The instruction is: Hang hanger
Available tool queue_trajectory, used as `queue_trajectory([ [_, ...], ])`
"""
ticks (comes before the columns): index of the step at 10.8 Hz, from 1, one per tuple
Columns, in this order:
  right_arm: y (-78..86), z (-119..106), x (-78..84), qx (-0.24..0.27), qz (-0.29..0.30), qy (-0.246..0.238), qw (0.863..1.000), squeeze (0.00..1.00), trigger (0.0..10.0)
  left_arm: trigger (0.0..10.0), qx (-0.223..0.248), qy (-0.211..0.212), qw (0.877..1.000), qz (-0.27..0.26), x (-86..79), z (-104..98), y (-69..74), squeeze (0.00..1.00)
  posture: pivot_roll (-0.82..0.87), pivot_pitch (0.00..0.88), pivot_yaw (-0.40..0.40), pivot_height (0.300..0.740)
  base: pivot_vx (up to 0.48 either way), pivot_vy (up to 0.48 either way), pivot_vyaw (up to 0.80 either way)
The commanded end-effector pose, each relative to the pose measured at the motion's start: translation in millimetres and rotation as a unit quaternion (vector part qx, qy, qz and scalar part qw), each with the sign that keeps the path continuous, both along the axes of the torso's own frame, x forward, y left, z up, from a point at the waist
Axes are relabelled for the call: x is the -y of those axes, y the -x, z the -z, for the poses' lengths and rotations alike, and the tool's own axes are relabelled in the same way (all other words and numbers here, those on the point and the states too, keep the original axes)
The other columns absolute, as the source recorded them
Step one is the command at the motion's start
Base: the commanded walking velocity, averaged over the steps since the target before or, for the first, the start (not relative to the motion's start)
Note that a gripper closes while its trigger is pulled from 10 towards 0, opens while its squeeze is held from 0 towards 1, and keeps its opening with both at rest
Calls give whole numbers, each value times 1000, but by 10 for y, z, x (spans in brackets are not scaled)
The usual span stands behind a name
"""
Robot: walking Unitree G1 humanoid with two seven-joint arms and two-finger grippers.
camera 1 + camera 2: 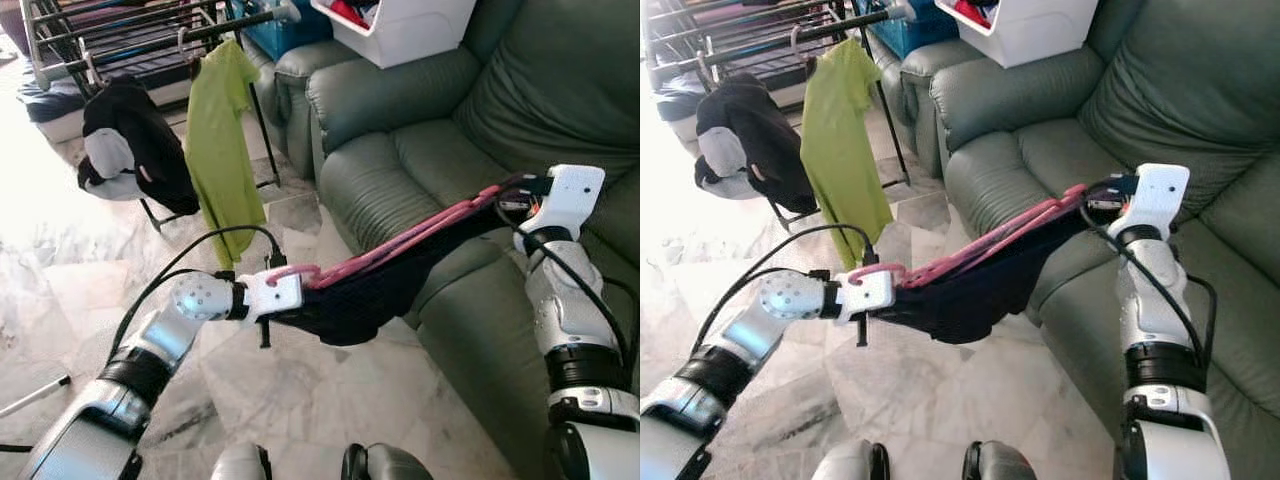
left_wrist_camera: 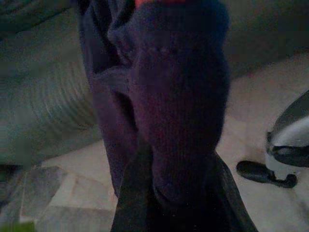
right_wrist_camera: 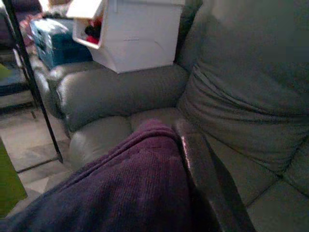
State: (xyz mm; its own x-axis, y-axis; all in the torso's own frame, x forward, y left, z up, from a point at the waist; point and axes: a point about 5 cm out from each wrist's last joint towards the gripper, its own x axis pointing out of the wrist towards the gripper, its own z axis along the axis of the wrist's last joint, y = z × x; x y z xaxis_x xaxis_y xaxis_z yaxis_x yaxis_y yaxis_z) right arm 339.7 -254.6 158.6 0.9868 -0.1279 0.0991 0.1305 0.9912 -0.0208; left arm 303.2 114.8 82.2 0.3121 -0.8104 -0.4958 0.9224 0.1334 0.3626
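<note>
Stretching between the two grippers is one pink hanger (image 1: 400, 245) with one dark purple garment (image 1: 370, 295) draped on it, held up in the air over the marble floor (image 1: 300, 390) just in front of the green sofa (image 1: 450, 130). The fingers of the left gripper (image 1: 275, 292) are closed on the hook end, while the right gripper (image 1: 515, 200) is clamped on the far end of the hanger. Two garments hang on the one drying rack (image 1: 130, 30) well apart from them: one lime green shirt (image 1: 220, 140) and one black and white top (image 1: 135, 150), and one white bin (image 1: 400, 25) sits on the sofa arm.
</note>
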Motion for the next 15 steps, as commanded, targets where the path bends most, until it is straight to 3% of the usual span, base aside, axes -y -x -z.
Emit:
queue_trajectory([
  [1, 37, -422, 143, 96, 19, 2, 995, 0, 0, 0, -53, -60, 996, -29, -215, 260, 86, 0, -72, 85, -3, 740, 0, 0, 0],
  [2, 33, -449, 66, 98, -11, 37, 994, 0, 0, 0, -50, -49, 997, -21, -164, 256, 96, 0, -77, 86, -3, 740, 0, 0, 0],
  [3, 29, -319, -24, 61, -51, 89, 993, 0, 0, 0, -51, -14, 998, -44, -93, 201, 30, 0, -77, 86, -4, 740, 0, 0, 0],
  [4, 46, -291, -27, 60, -47, 79, 994, 0, 0, 0, -41, -36, 997, -48, -107, 210, -5, 0, -74, 87, -7, 740, 0, 0, 0],
  [7, 32, -419, -196, 86, -72, 120, 986, 0, 0, 0, -72, -101, 989, -74, -155, 364, -5, 0, -80, 85, -3, 740, 0, 0, 0],
  [8, 24, -458, -176, 92, -65, 121, 986, 0, 0, 0, -80, -117, 986, -89, -176, 412, -9, 0, -80, 85, -3, 740, 0, 0, 0],
  [9, 18, -499, -134, 98, -54, 122, 986, 0, 0, 0, -75, -119, 980, -142, -230, 445, -61, 0, -82, 84, -4, 740, 0, 0, 0],
  [11, 44, -466, -63, 89, -41, 134, 986, 0, 0, 0, -51, -103, 971, -211, -323, 414, -156, 0, -82, 84, -4, 740, 0, 0, 0],
  [13, 81, -428, 53, 82, -9, 152, 985, 0, 0, 0, -47, -121, 965, -230, -496, 412, -171, 0, -80, 83, -3, 740, 0, 0, 0],
  [15, 116, -355, 230, 59, 37, 164, 984, 0, 0, 0, -48, -97, 959, -262, -643, 358, -200, 0, -83, 84, -4, 740, 0, 0, 0],
])
